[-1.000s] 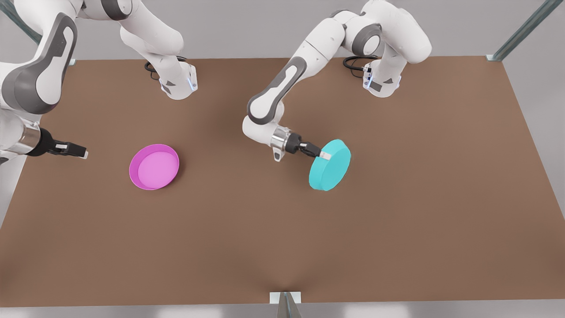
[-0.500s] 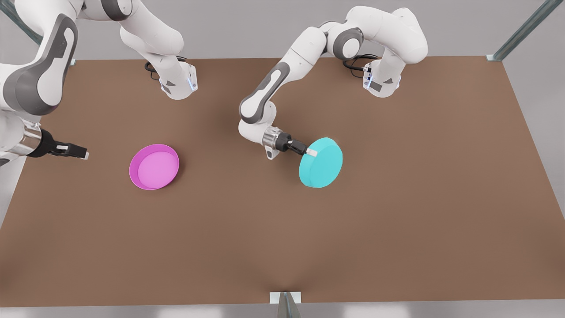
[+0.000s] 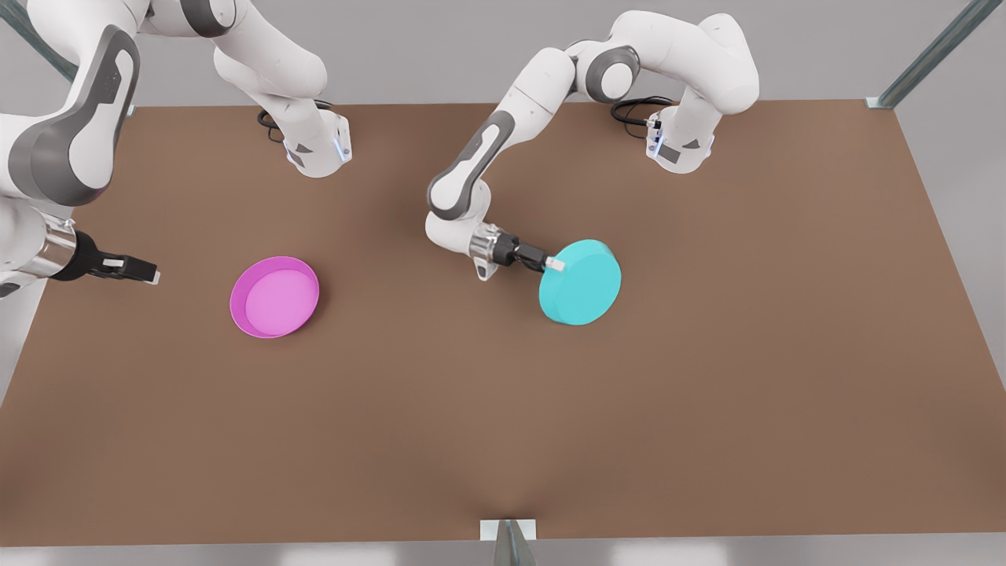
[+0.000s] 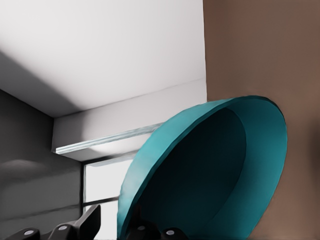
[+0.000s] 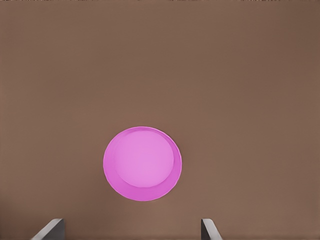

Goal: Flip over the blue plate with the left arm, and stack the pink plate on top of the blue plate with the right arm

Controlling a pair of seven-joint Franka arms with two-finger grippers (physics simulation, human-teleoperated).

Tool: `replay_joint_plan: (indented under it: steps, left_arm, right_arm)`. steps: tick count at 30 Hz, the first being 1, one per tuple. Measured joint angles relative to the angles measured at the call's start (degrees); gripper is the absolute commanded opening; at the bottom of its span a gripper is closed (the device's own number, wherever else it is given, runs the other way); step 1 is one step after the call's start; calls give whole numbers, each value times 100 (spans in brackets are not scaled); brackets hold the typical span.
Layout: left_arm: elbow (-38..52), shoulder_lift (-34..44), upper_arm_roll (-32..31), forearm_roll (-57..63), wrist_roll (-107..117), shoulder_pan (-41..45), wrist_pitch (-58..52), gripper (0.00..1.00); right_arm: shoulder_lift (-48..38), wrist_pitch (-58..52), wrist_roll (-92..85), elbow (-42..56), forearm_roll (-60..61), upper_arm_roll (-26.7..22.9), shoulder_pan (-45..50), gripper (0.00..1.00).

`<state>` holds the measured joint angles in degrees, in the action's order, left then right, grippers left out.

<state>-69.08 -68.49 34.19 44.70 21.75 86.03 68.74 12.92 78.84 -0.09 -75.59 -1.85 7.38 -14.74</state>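
Left gripper (image 3: 553, 264): one finger sits inside the blue plate (image 3: 581, 283), hidden behind its upturned base in front view. In left wrist view the plate (image 4: 210, 175) is cut off by the frame edge right at the jaws, so the clamp point isn't visible. Right gripper (image 5: 131, 231): just two fingertips (image 5: 50, 229) poke in, rest cropped. Right arm's upper links run off the front view's top edge. Pink plate (image 5: 142, 163) ahead of those jaws, fully seen.

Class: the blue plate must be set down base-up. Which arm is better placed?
Left. Its end effector already grips the blue plate by the rim, base-up. The right end effector waits open, apart from the pink plate.
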Motion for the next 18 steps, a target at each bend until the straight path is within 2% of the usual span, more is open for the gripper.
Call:
replay_joint_plan:
  steps: [6, 7, 12, 14, 18]
  left_arm:
    - [162, 2, 165, -453, 1155, 49, 302, 100]
    - [200, 3, 384, -723, 1635, 101, 526, 100]
    - [276, 10, 440, -1720, 3011, 111, 970, 100]
    - [386, 21, 757, -2197, 3664, 179, 1342, 100]
    - [438, 28, 817, -2976, 4129, 210, 1563, 100]
  right_arm:
    - [0, 9, 0, 8, 0, 9, -3, 100]
    - [0, 17, 0, 9, 0, 9, -3, 100]
    - [0, 18, 0, 9, 0, 9, -3, 100]
    - [0, 18, 3, 9, 0, 9, -3, 100]
    - [0, 18, 0, 9, 0, 9, -3, 100]
